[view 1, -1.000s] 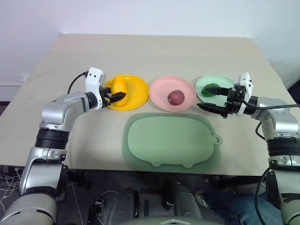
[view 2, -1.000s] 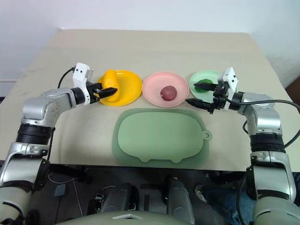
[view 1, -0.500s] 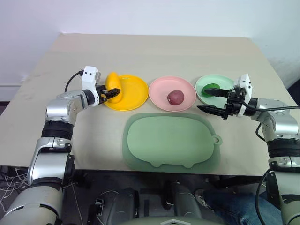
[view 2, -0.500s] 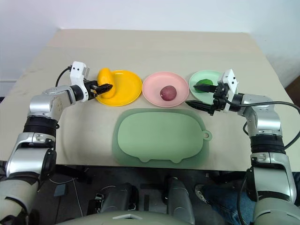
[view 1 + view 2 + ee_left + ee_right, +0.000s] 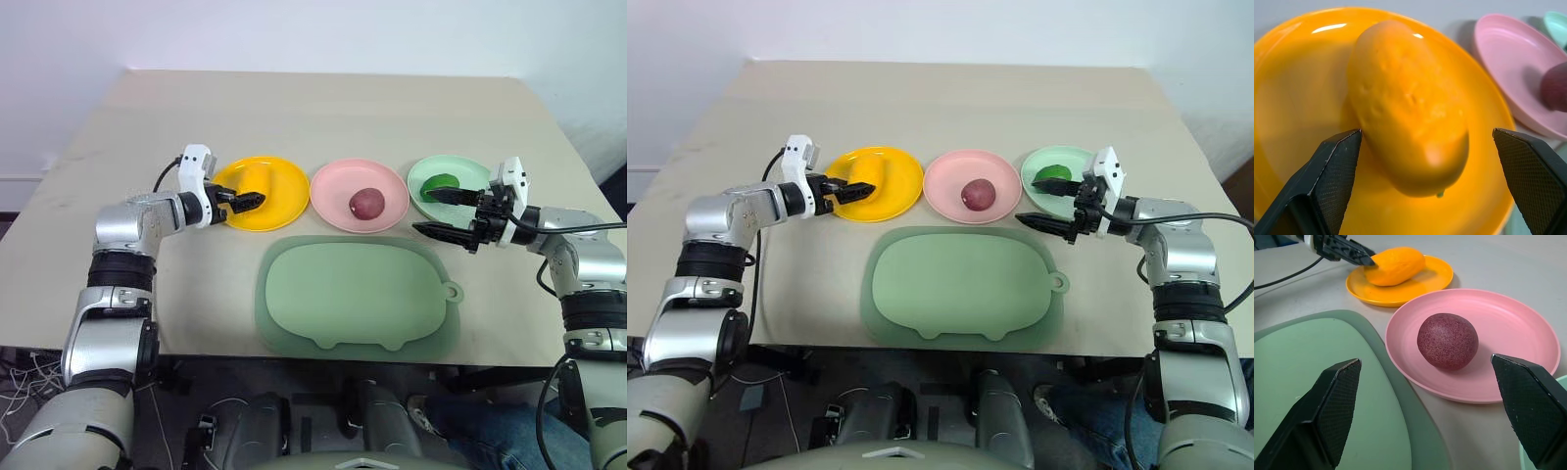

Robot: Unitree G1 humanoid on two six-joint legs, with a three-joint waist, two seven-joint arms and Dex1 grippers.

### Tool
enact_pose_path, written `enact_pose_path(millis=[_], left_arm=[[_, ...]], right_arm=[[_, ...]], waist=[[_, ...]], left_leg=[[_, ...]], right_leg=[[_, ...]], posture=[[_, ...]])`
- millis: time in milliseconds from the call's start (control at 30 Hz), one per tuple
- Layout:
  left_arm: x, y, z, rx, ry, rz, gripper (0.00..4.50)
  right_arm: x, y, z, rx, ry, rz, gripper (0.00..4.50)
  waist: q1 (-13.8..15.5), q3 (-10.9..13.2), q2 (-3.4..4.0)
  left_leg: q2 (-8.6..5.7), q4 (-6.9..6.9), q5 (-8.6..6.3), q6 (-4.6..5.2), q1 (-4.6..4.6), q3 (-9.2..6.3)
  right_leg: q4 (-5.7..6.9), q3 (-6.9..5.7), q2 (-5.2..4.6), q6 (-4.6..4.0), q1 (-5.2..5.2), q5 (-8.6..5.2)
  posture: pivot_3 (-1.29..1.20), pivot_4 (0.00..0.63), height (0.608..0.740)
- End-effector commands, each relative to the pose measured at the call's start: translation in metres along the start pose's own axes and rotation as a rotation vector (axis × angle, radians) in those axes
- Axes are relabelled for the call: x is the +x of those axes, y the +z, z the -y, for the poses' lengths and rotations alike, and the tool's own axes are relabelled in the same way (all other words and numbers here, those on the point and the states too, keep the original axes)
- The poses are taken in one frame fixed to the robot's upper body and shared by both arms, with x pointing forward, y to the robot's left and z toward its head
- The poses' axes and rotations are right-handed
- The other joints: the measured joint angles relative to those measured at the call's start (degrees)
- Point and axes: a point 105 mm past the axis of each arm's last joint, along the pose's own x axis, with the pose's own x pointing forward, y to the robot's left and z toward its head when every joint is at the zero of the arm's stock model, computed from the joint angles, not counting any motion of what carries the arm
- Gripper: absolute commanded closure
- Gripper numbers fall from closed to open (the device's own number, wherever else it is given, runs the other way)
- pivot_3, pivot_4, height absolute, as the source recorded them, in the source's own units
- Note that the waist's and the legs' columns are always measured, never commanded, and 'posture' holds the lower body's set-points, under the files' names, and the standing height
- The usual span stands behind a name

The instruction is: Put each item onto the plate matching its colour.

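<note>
The yellow item (image 5: pixel 253 179) lies on its side on the yellow plate (image 5: pixel 284 186). My left gripper (image 5: pixel 245 199) is open at the plate's near-left rim, and its fingers (image 5: pixel 1327 181) stand wide on either side of the fruit's near end without gripping it. On the pink plate (image 5: pixel 387 186) in the middle rests the dark reddish-purple item (image 5: pixel 365 204). The green item (image 5: pixel 443 181) sits on the mint green plate (image 5: pixel 421 198). My right gripper (image 5: pixel 441 213) hangs open at that plate's near edge, with nothing between its fingers.
A large sage-green pig-shaped tray (image 5: pixel 358 294) lies in front of the three plates, near the table's front edge. The beige table (image 5: pixel 323 108) stretches bare behind the plates to a white wall.
My left gripper has opened and let go of the yellow item, which now lies flat on the yellow plate instead of standing at its left rim. The right arm has not moved.
</note>
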Motion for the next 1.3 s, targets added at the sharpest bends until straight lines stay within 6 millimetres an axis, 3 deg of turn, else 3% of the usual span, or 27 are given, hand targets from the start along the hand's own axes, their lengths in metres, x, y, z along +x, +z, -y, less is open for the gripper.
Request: enact_pose_path(millis=[33,167,367,500,633,767,967,1033,1133,1300], left_arm=[[-0.025,0.023,0.005,0.103,-0.033,0.026,0.01],[-0.045,0.031,0.006,0.182,-0.038,0.013,0.01],[-0.064,0.039,0.031,0.207,-0.192,0.046,0.01],[-0.082,0.056,0.059,0.170,-0.399,0.161,0.01],[-0.088,0.042,0.069,0.233,-0.478,0.100,0.01],[-0.105,0.027,0.086,0.276,-0.675,0.061,0.01],[-0.110,-0.009,0.078,0.497,-0.768,-0.020,0.01],[-0.113,-0.018,0.072,0.498,-0.784,-0.048,0.01],[-0.115,-0.022,0.058,0.534,-0.763,-0.051,0.01],[-0.114,-0.001,0.047,0.571,-0.722,-0.002,0.01]], right_arm=[[-0.005,0.015,0.002,-0.049,-0.006,0.025,0.00],[-0.006,0.016,0.002,-0.047,-0.002,0.029,0.00],[-0.004,0.019,0.003,-0.041,0.002,0.044,0.00],[-0.009,0.024,-0.005,-0.028,0.057,0.057,0.00],[-0.015,0.028,-0.009,-0.018,0.076,0.067,0.00],[-0.020,0.031,-0.013,-0.020,0.094,0.073,0.00],[-0.025,0.032,-0.020,-0.030,0.131,0.059,0.00],[-0.025,0.031,-0.019,-0.026,0.128,0.050,0.00],[-0.023,0.032,-0.020,-0.025,0.134,0.047,0.00],[-0.016,0.037,-0.022,-0.032,0.163,0.049,0.00]], waist=[[-0.07,0.00,0.00],[-0.19,0.01,0.01],[0.06,0.01,0.01],[0.02,0.01,0.01],[0.02,0.02,0.03],[-0.02,0.02,0.03],[0.05,0.02,0.08],[0.14,0.01,0.07],[0.10,0.01,0.08],[0.25,0.01,0.07]], left_leg=[[0.00,0.00,0.00,0.00,0.00,0.00],[0.03,-0.01,0.00,0.00,-0.02,0.00],[0.03,0.00,-0.01,0.02,-0.07,-0.02],[0.04,0.02,0.00,0.00,-0.15,-0.04],[0.04,0.02,0.00,-0.01,-0.20,-0.04],[0.04,0.02,0.00,0.00,-0.22,-0.04],[0.03,0.02,-0.08,0.14,-0.24,-0.01],[0.03,0.06,-0.08,0.14,-0.35,-0.03],[0.04,0.12,-0.11,0.20,-0.52,-0.02],[0.03,0.18,-0.14,0.26,-0.60,-0.05]], right_leg=[[0.00,0.00,0.00,0.00,-0.01,0.00],[0.00,0.00,0.03,-0.01,-0.05,-0.01],[-0.01,0.00,0.02,0.00,-0.06,-0.01],[0.00,0.00,0.03,-0.01,-0.11,-0.01],[0.00,-0.01,0.04,0.00,-0.14,-0.01],[-0.02,-0.01,0.07,-0.02,-0.18,-0.02],[-0.10,0.00,0.07,-0.03,-0.23,-0.03],[-0.10,-0.01,0.07,-0.03,-0.29,-0.02],[-0.08,0.00,0.07,-0.04,-0.44,-0.02],[-0.06,-0.03,0.06,-0.03,-0.47,-0.01]], posture=[[0.00,0.150,0.740],[0.00,0.150,0.740],[0.00,0.150,0.740],[0.00,0.150,0.740],[0.00,0.150,0.740],[0.00,0.150,0.740],[0.00,0.150,0.740],[0.00,0.150,0.740],[0.00,0.150,0.740],[0.00,0.150,0.740]])
